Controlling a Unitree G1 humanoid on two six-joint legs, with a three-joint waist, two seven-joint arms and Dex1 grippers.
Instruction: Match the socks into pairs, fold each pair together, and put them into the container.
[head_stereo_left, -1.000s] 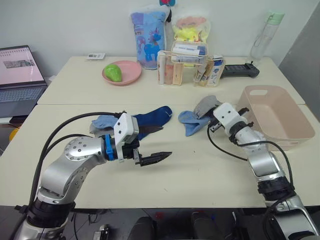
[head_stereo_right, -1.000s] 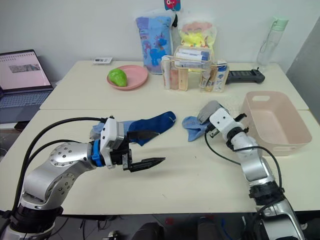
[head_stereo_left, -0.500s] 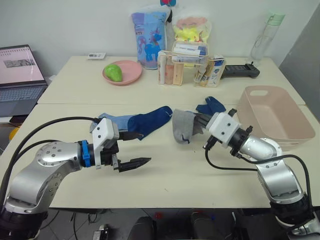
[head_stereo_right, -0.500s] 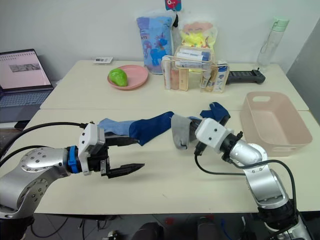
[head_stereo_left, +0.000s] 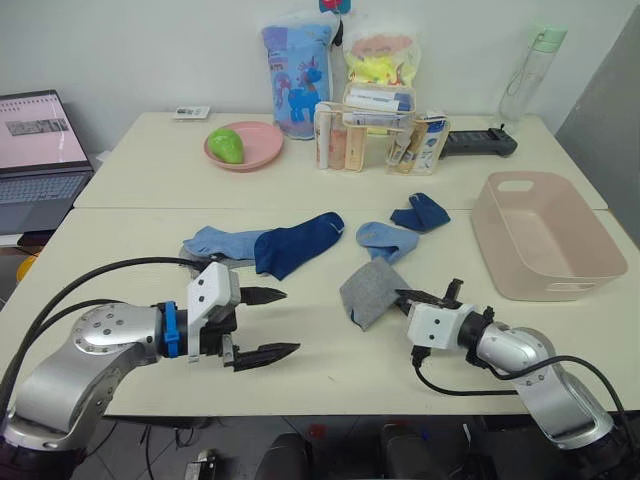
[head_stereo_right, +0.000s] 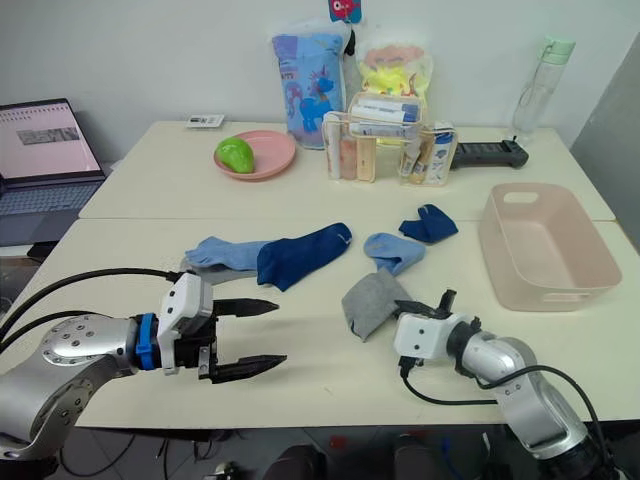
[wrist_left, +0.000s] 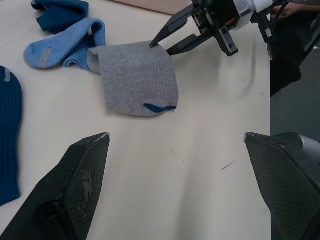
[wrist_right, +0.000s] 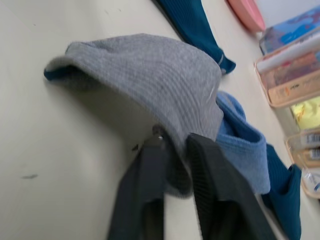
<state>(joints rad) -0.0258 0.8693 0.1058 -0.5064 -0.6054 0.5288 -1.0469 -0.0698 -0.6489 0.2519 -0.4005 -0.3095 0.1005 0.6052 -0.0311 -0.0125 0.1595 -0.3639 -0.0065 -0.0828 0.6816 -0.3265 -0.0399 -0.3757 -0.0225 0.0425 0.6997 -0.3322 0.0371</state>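
Right claw (head_stereo_left: 412, 297) low on the counter (head_stereo_left: 330, 370), fingers nipped onto the near edge of the grey sock (head_stereo_left: 368, 292); sock lies folded flat just ahead of it. Light blue sock (head_stereo_left: 386, 240) just beyond the grey one, navy sock (head_stereo_left: 420, 212) past that. Container (head_stereo_left: 541, 236) well apart on the right, nothing visible inside. Left claw (head_stereo_left: 262, 324) spread wide, holding nothing, near the navy/light-blue sock pile (head_stereo_left: 262, 244).

Silver arms, black cables, blue collar
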